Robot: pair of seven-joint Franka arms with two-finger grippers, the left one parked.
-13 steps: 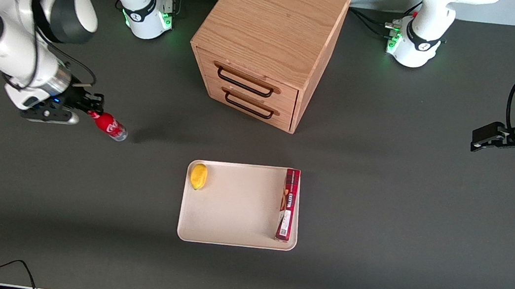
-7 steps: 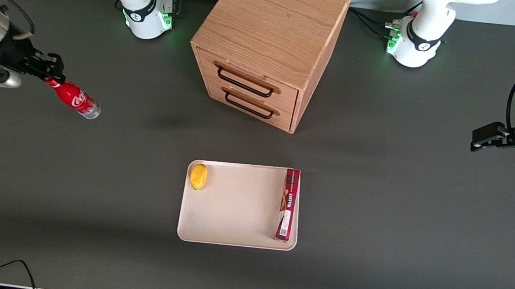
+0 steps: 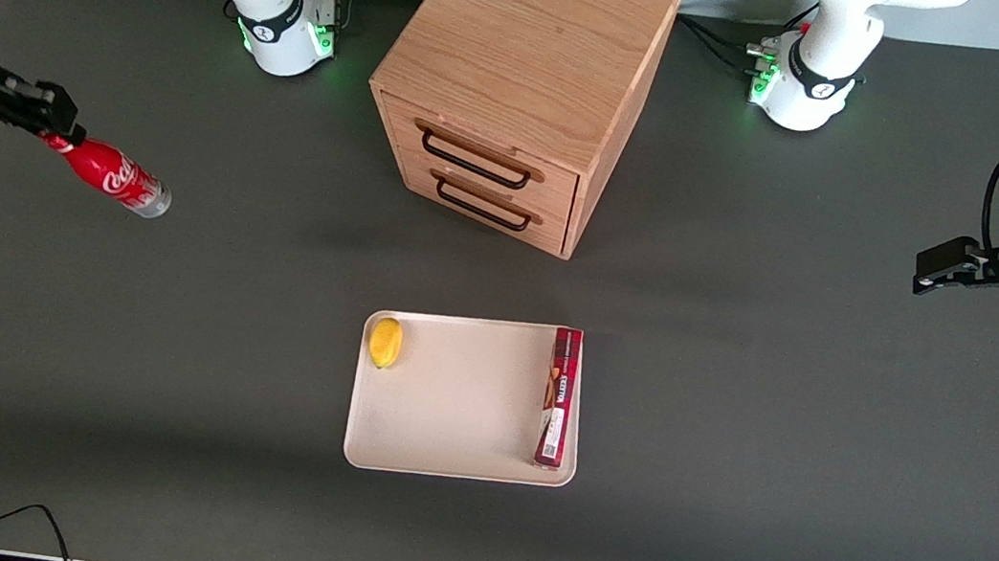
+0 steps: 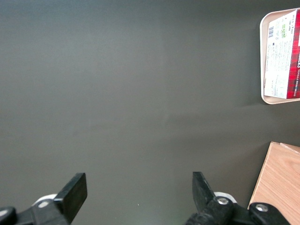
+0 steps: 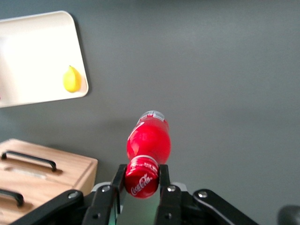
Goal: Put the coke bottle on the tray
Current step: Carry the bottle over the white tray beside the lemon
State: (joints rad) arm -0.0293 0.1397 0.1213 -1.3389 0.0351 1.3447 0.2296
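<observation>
My right gripper [image 3: 56, 131] is shut on the red cap of the coke bottle [image 3: 110, 175] and holds it tilted in the air, high above the table at the working arm's end. In the right wrist view the fingers [image 5: 165, 180] clamp the cap and the bottle [image 5: 148, 140] hangs below them, base downward. The cream-beige tray [image 3: 455, 400] lies on the table nearer the front camera than the cabinet, well away from the bottle. It also shows in the right wrist view [image 5: 33, 56].
A lemon [image 3: 385, 342] lies in one tray corner and a long red box [image 3: 558, 396] lies along the tray's edge toward the parked arm. A wooden two-drawer cabinet [image 3: 516, 80] stands farther from the camera than the tray. Dark grey table all round.
The gripper has lifted the bottle off the table and carried it upward and farther toward the working arm's end, away from the tray. Tray, lemon and box have not moved.
</observation>
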